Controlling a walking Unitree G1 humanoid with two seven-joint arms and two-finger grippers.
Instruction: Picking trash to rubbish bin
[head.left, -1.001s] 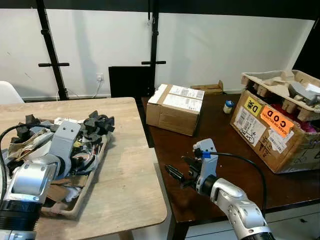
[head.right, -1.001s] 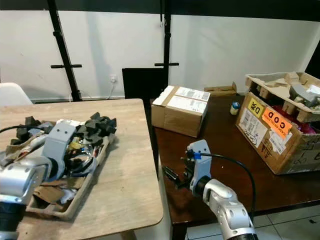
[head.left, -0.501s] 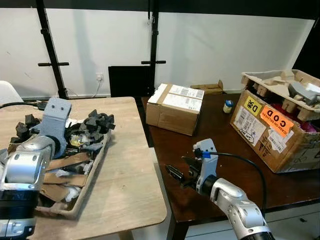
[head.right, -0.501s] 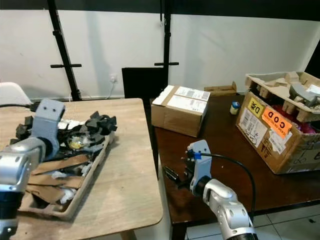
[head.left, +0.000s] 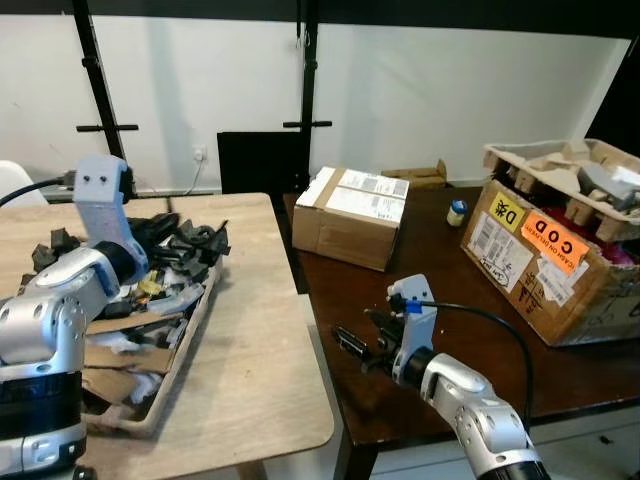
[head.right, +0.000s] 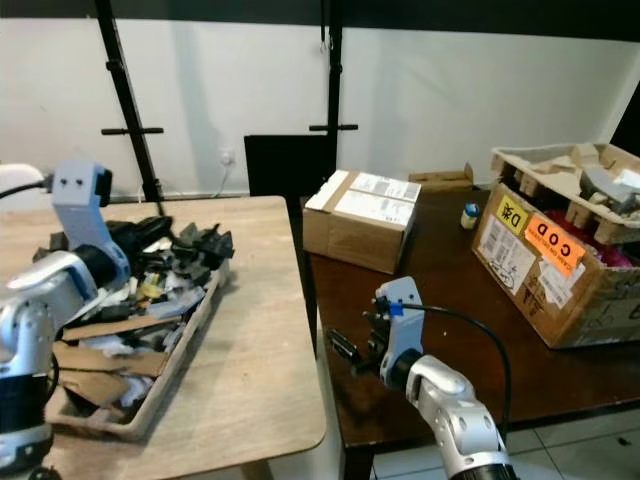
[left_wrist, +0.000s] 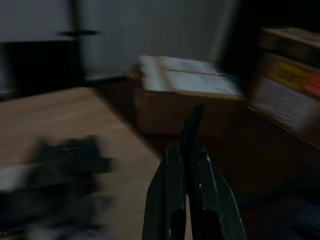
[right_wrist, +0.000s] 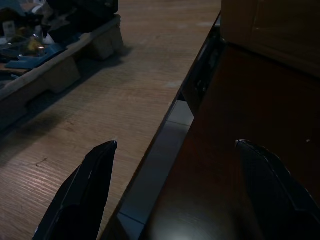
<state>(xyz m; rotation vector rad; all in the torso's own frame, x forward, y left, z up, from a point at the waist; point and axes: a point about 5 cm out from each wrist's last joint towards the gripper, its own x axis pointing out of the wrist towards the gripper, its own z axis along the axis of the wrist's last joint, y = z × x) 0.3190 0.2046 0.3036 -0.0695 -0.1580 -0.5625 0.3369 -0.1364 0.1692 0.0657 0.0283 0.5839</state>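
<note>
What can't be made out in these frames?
- Whether the left gripper holds anything: the left wrist view is dark and motion-blurred; its fingers look pressed together.
- Single items in the tray: a dark tangled heap, partly behind the left arm in the eye views.
- The COD box: its right side is cut off by the frame edge.
- The small jar: too small to read a label.
- The right gripper, open, holds nothing.

Bare wood lies on the light table (head.left: 265, 360) from 3 to 6 o'clock of the trash tray (head.left: 150, 330). On the dark table (head.left: 420, 270), the sealed box (head.left: 352, 217) blocks 12 o'clock and the open carton (head.left: 555, 255) blocks 2 o'clock, with free surface between them.
</note>
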